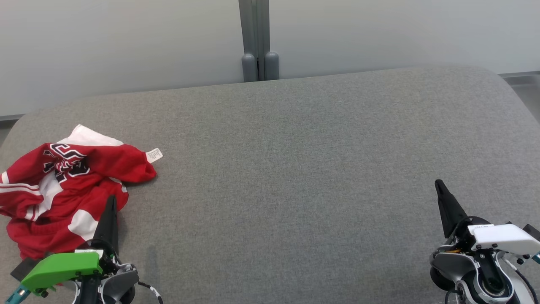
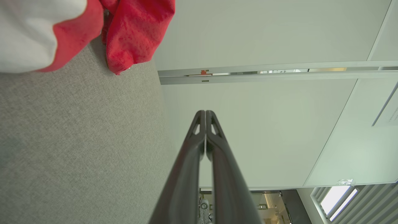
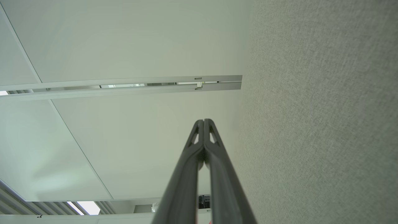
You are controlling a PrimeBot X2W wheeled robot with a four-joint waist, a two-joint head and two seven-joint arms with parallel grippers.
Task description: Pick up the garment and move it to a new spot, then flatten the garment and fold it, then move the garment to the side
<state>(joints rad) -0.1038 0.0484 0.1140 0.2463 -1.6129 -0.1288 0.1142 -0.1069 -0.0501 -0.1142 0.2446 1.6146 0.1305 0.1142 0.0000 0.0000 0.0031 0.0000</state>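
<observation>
The red and white garment (image 1: pixel 63 190) lies crumpled at the near left of the grey padded surface (image 1: pixel 295 169), close to its left edge; the left gripper (image 1: pixel 111 202) hangs just beside it, fingers pressed together on nothing; the right gripper (image 1: pixel 439 185), well apart at near right, is likewise closed and empty; going in closed would likely shove it edgeward; a shallow pinch might catch one layer and slip.
</observation>
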